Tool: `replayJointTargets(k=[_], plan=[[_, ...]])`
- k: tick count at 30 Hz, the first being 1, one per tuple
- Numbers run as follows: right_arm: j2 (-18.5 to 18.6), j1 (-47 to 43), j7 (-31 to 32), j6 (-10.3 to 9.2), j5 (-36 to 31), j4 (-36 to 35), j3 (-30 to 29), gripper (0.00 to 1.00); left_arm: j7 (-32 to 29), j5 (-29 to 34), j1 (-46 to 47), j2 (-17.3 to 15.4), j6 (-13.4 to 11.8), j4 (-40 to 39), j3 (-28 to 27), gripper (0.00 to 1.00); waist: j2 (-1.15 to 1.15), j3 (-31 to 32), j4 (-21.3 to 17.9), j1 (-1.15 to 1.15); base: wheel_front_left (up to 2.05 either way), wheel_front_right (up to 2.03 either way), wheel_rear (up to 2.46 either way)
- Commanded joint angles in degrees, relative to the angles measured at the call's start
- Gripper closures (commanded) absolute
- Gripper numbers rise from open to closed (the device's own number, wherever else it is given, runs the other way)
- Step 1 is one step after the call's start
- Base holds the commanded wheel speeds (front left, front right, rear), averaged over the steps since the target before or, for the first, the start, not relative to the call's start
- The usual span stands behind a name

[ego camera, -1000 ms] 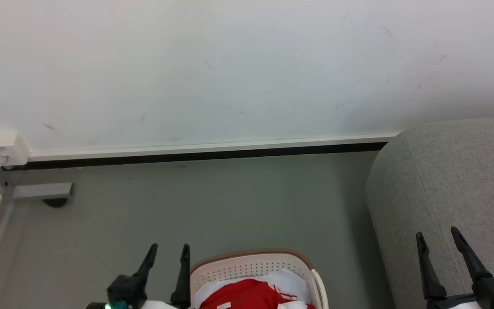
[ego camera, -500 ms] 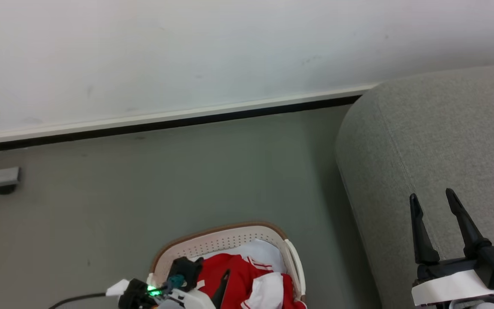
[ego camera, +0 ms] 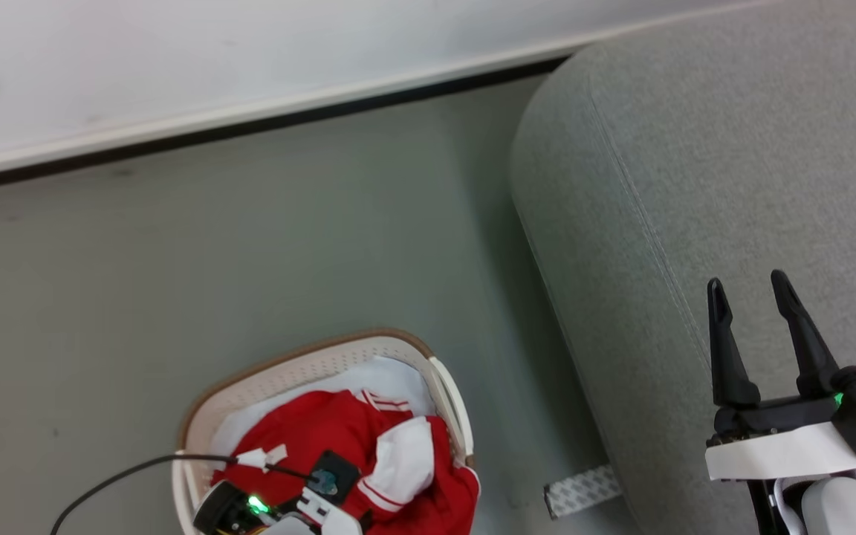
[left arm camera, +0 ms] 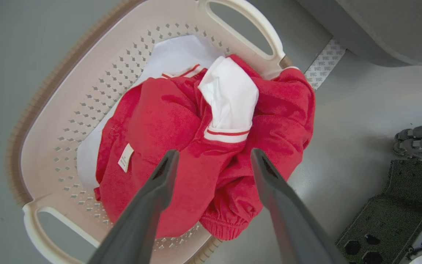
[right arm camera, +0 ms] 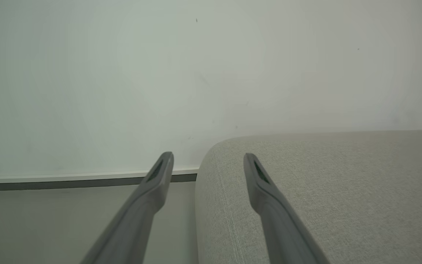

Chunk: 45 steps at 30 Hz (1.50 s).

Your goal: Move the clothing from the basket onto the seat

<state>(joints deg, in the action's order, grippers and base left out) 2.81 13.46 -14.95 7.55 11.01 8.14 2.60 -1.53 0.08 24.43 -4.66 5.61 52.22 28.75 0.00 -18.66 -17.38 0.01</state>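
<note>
The cream basket (ego camera: pixel 302 361) with its brown rim stands on the floor at the lower left of the head view. Red clothing (ego camera: pixel 324 435) with a white sleeve and striped trim is heaped in it, spilling over the near rim. In the left wrist view my left gripper (left arm camera: pixel 214 154) hangs open just above the red clothing (left arm camera: pixel 167 121), one finger to each side of the striped cuff, holding nothing. My right gripper (ego camera: pixel 751 288) is open and empty over the grey seat (ego camera: pixel 695 171), and the right gripper (right arm camera: pixel 208 157) points toward the seat's rounded corner (right arm camera: pixel 343 190).
A pale sheet (left arm camera: pixel 176 55) lies under the clothing in the basket. A strip of patterned tape (ego camera: pixel 582 490) lies on the floor between basket and seat. The white wall and dark baseboard (ego camera: pixel 250 126) run behind. My base (left arm camera: pixel 398 216) stands near the basket.
The head camera has tilted down and turned, so the whole scene shifted. My left gripper swung from beside the basket to above the clothing, fingers pointing down. The right gripper stays open.
</note>
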Motion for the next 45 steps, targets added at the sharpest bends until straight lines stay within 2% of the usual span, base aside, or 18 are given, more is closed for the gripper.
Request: replayJointTargets(k=[1, 16, 25, 26, 27, 28, 35, 45], plan=[[-0.06, 1.2, -0.12, -0.12, 1.08, -0.43, -0.02, 0.0, -0.54, 1.22, 1.08, -1.02, 0.25, 1.15, 0.79, 0.0, 0.0, -3.09, -2.35, -0.01, 0.0, 0.0, 0.0], [-0.06, 6.56, -0.12, -0.12, 6.4, -2.45, 1.53, 0.0, -2.68, 2.68, 7.19, -5.23, -0.35, 8.15, 3.0, 0.0, 0.0, -13.74, -6.73, -0.01, 0.0, 0.0, 0.0], [-0.07, 8.77, -0.12, -0.12, 7.75, -3.65, 1.49, 0.0, -1.78, 2.73, 10.9, -7.05, -1.23, 11.14, 3.54, 0.0, 0.0, -19.02, -8.77, -0.01, 0.0, 0.0, 0.0], [-0.07, 8.76, -0.12, -0.12, 7.71, -3.67, 1.4, 0.0, -1.3, 2.55, 11.08, -6.99, -1.19, 11.37, 3.57, 0.35, 0.0, -19.18, -8.78, -0.01, 0.0, 0.0, 0.0], [-0.07, 8.71, -0.12, -0.12, 7.62, -3.68, 1.29, 0.0, -0.66, 2.25, 11.34, -6.93, -1.49, 11.47, 3.44, 0.84, 0.0, -19.26, -8.75, -0.01, 0.0, 0.0, 0.0], [-0.06, 8.59, -0.12, -0.12, 7.44, -3.61, 1.11, 0.0, -0.35, 1.77, 11.51, -6.72, -1.53, 11.8, 3.18, 1.0, 0.0, -19.12, -8.6, -0.01, 0.0, 0.0, 0.0], [-0.02, 6.31, -0.12, -0.12, 5.35, -2.23, 0.31, 0.0, 4.79, -2.08, 12.03, -4.05, -2.34, 12.15, 0.74, 1.0, 0.0, -13.81, -5.4, -0.01, 0.0, 0.0, 0.0], [0.03, 1.04, -0.12, -0.12, 0.9, -0.07, -1.81, 0.0, 12.29, -8.12, 8.99, -0.35, -1.59, 9.86, -2.33, 1.0, 0.0, 0.1, 1.66, -0.01, 0.0, 0.0, 0.0]])
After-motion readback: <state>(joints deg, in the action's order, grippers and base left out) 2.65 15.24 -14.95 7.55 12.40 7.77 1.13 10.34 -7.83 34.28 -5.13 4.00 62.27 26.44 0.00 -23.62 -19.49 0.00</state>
